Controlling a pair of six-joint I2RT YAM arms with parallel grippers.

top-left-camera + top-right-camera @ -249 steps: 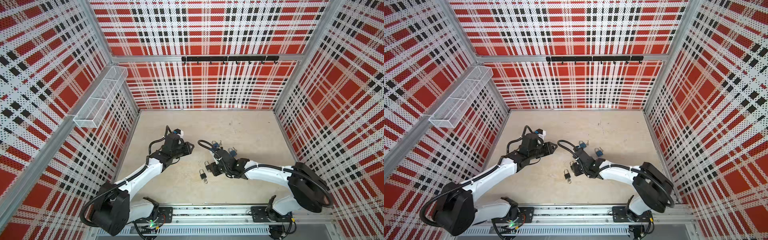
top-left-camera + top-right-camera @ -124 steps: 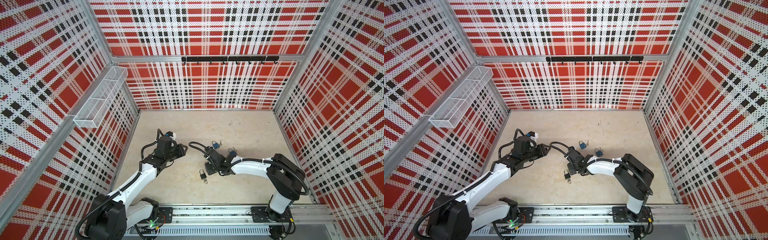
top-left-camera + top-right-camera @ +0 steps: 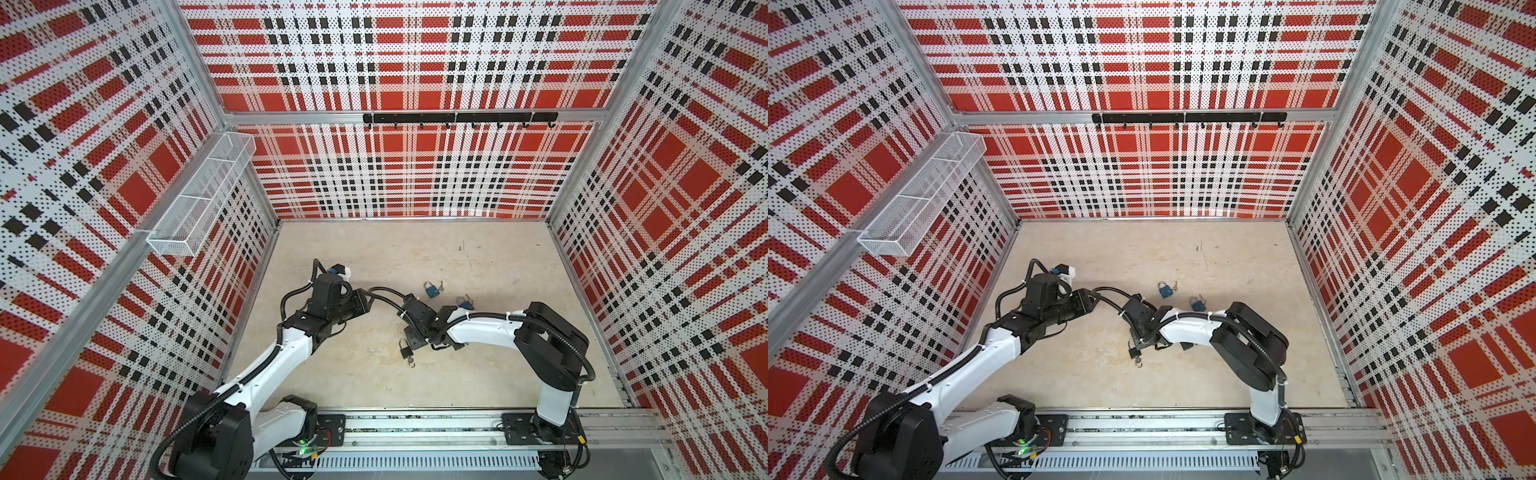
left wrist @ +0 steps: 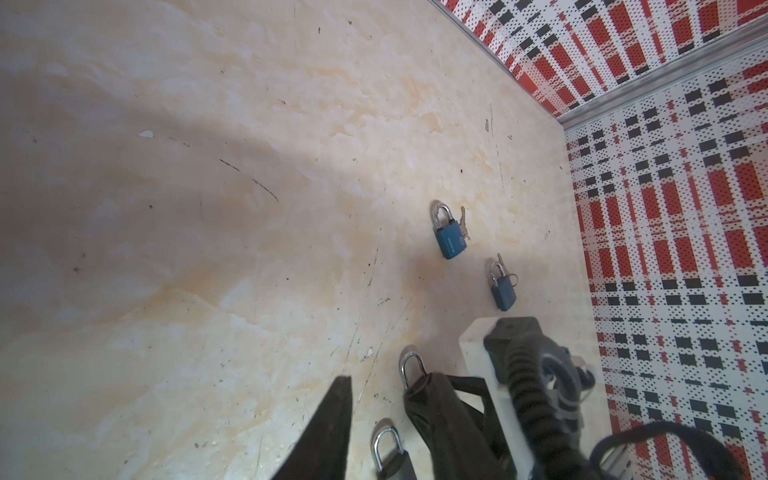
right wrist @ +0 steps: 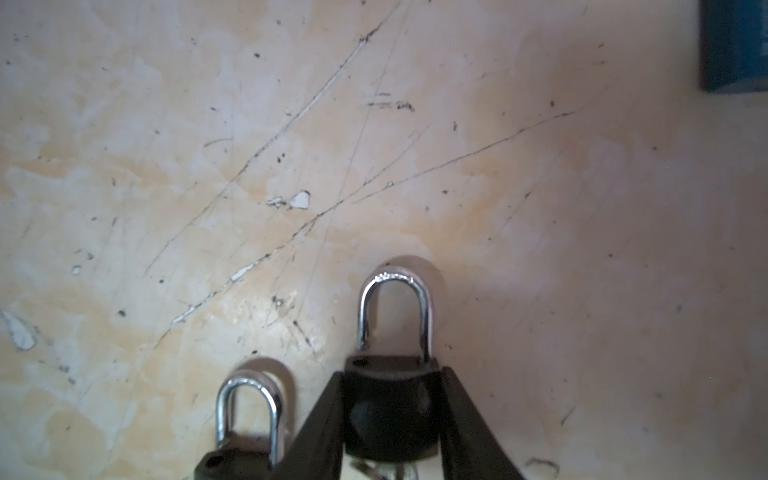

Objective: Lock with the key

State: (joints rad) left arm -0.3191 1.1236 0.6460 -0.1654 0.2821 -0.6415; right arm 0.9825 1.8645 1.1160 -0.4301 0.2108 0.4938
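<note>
right end effector [image 5: 390, 374] clamping black padlock [image 5: 390, 409] body down on the surface [image 5: 540, 249], shackle [image 5: 392, 277] sticking out ahead, looking unlatched, key [image 5: 386, 471] showing just behind the body between the jaws; likely steadying lock, next calling for left end effector [image 3: 364, 299], well apart, spacing unclear, gripping and turning key

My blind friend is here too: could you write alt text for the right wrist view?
The right claw grips a black padlock by its body, silver shackle pointing away. A second black padlock lies beside it on a scratched beige surface.
</note>
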